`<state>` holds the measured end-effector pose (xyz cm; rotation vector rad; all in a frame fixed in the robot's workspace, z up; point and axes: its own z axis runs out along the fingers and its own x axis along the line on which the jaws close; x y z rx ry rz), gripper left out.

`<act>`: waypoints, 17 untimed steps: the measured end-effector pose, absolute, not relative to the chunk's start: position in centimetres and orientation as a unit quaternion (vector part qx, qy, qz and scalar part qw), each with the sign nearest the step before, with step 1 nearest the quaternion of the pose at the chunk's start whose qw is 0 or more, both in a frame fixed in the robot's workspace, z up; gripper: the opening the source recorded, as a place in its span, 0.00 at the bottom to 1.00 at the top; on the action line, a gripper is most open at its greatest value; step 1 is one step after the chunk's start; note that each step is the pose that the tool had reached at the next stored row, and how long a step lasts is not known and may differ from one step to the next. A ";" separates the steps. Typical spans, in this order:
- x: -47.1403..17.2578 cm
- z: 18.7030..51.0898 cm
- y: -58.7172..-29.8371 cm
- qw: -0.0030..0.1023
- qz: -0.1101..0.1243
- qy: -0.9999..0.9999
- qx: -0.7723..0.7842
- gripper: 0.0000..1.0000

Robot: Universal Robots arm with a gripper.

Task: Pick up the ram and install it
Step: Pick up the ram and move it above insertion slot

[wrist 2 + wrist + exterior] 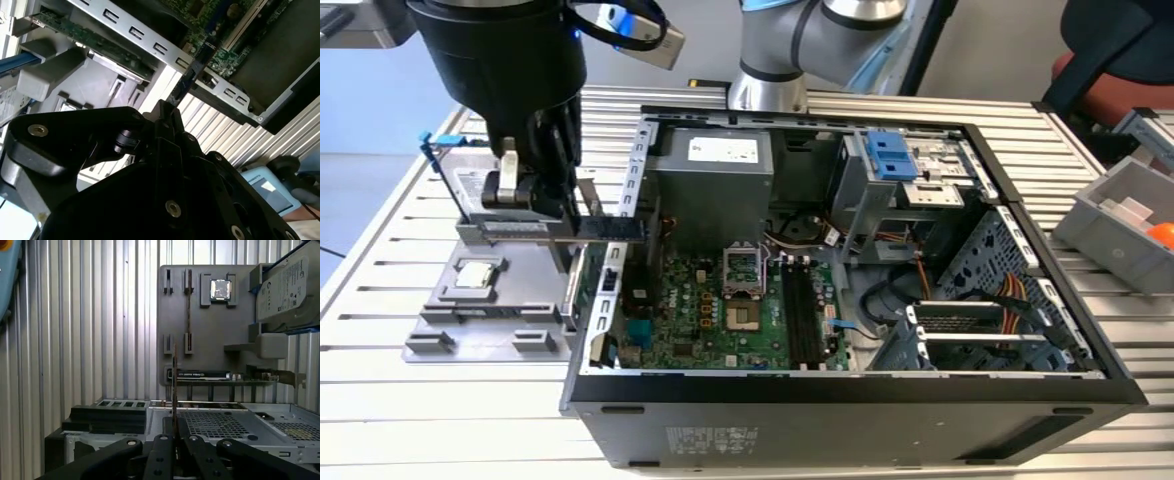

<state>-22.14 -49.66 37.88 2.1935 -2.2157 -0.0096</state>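
Black gripper [174,432] is clenching the thin, stiff, probably light and fragile ram [174,385] by its flat faces beside the computer case [854,415].

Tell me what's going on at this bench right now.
The robot arm's hand is shut on the ram, holding the stick on edge by the open computer case's wall on the exterior view's left, next to the grey parts holder. The ram is off the holder but not yet seated on the motherboard. A processor chip and a hard drive sit on the holder.
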 end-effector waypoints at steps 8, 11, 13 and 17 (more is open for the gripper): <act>-20.6 37.9 -49.7 0.012 -0.003 -0.711 0.704 0.00; -20.1 37.9 -49.7 0.012 -0.003 -0.711 0.703 0.00; -19.7 37.9 -49.7 0.012 -0.003 -0.711 0.703 0.00; -19.0 37.9 -49.7 0.012 -0.003 -0.711 0.704 0.00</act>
